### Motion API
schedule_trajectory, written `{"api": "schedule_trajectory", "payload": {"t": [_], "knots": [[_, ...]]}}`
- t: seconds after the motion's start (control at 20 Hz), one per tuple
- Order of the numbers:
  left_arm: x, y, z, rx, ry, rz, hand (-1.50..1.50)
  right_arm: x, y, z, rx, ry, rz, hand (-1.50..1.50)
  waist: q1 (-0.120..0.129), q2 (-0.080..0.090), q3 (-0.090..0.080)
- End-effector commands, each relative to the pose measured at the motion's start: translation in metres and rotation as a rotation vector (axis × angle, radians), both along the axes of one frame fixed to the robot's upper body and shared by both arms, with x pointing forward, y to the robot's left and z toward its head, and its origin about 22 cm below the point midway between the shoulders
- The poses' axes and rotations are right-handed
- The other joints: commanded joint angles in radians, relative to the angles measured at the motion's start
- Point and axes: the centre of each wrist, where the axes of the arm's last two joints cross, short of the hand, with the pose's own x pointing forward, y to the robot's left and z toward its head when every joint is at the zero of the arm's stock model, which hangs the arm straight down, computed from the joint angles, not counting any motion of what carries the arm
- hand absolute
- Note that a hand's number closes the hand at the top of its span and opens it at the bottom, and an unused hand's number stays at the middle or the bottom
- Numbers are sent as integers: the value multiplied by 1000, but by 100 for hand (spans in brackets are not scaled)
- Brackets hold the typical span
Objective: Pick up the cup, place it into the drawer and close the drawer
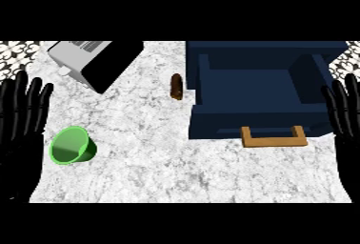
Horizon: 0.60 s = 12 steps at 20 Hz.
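A: What carries everything here?

B: A white marbled counter (pixel 175 167) fills the head view. At its top corners a strip of black-and-white patterned surface (pixel 17 50) shows beyond the edge.

A: And the biggest thing on it?

B: A dark blue drawer (pixel 256 90), pulled open, sits at the upper right. Its inside is bare as far as can be seen, and a tan wooden handle (pixel 274 138) juts from its front toward the viewer.

A: What are the hands doing?

B: The left robot hand (pixel 21 119) stands at the left edge, fingers straight and pointing up, spread apart, holding nothing. The right robot hand (pixel 346 119) stands the same way at the right edge, just beside the drawer's right wall, also holding nothing. Neither touches any object.

A: Anything else up there?

B: A grey and black appliance (pixel 95 57), set at an angle, lies at the upper left.

A: Where is the cup?

B: The green cup (pixel 72 145) stands upright on the counter at the lower left, its open mouth facing up, just beside the left robot hand and well apart from the drawer.

A: Does anything lie between them?

B: A small brown oblong object (pixel 176 86) lies just left of the drawer's left wall, above the straight line from cup to drawer.
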Motion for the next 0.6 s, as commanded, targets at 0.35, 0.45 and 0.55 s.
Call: {"api": "schedule_trajectory", "payload": {"t": [0.35, 0.45, 0.55], "knots": [[5, 83, -36, -205, 228, -195, -150, 5, 15, -5, -35, 123, 123, -150, 35, -10, 32], [-4, 90, -36, -212, 255, -217, -150, 5, 0, -13, -17, 132, 139, -150, 33, -15, 35], [1, 109, -35, -215, 261, -225, -150, 11, 6, 0, -15, 146, 137, -150, 30, -16, 35]]}}
